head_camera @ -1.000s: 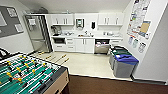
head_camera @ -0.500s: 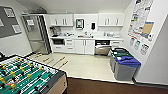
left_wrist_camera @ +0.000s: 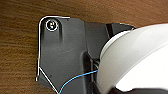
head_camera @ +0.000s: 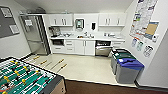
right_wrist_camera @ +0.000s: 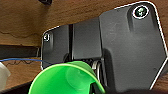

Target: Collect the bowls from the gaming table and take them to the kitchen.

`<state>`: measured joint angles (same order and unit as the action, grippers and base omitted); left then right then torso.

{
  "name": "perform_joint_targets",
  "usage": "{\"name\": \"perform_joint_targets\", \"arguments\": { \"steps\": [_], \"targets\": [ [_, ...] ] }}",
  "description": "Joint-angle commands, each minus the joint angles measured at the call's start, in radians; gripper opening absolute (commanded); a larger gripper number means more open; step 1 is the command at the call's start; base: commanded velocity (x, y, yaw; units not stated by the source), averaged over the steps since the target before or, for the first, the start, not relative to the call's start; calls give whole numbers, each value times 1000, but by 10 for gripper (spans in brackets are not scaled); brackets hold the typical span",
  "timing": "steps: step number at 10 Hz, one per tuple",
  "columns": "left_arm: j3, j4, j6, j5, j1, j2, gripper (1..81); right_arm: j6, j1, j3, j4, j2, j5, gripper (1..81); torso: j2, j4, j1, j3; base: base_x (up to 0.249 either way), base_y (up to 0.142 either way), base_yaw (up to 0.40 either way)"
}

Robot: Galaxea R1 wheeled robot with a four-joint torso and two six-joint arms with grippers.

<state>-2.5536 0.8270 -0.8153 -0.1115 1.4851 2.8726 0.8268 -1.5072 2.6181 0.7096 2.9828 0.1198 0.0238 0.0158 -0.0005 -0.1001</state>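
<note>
The kitchen [head_camera: 85, 37] is seen across the upper middle of the head view, with white cabinets, a steel sink on the table and a refrigerator [head_camera: 35, 33] at the upper left; it lies well ahead across a pale floor. A foosball table [head_camera: 25, 78] fills the lower left corner, and three bins [head_camera: 126, 66] stand at the right against the wall. In the left wrist view a whitish bowl [left_wrist_camera: 135, 60] is seen large at the right of the frame, close against the dark plate of the arm, above a brown wooden floor. In the right wrist view a green cup [right_wrist_camera: 67, 80] is seen at the lower middle, its open mouth turned to the camera. The collecting is judged to be done, at least in part, and the carrying to be under way; delivery to the kitchen is left. Whether either tool is clenched or released cannot be told, since the fingers are hidden. The orange and blue bowls cannot be made out, and the white bowl is cut off by the frame edge.
</note>
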Motion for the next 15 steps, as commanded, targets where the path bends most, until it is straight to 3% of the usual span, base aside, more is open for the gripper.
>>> {"name": "perform_joint_targets", "arguments": {
  "steps": [1,11,15],
  "targets": [
    [6,6,2,21,-44,-11,10,-3,41,-9,11,-2,-31,10,0,0,1,0,194,0,0],
    [6,6,1,21,-44,-13,10,-3,41,-9,11,-2,-31,10,0,0,1,0,194,-70,0],
    [6,6,2,21,-44,-15,10,-3,41,-7,11,-2,-31,10,0,0,1,0,195,0,0]
  ]
}}
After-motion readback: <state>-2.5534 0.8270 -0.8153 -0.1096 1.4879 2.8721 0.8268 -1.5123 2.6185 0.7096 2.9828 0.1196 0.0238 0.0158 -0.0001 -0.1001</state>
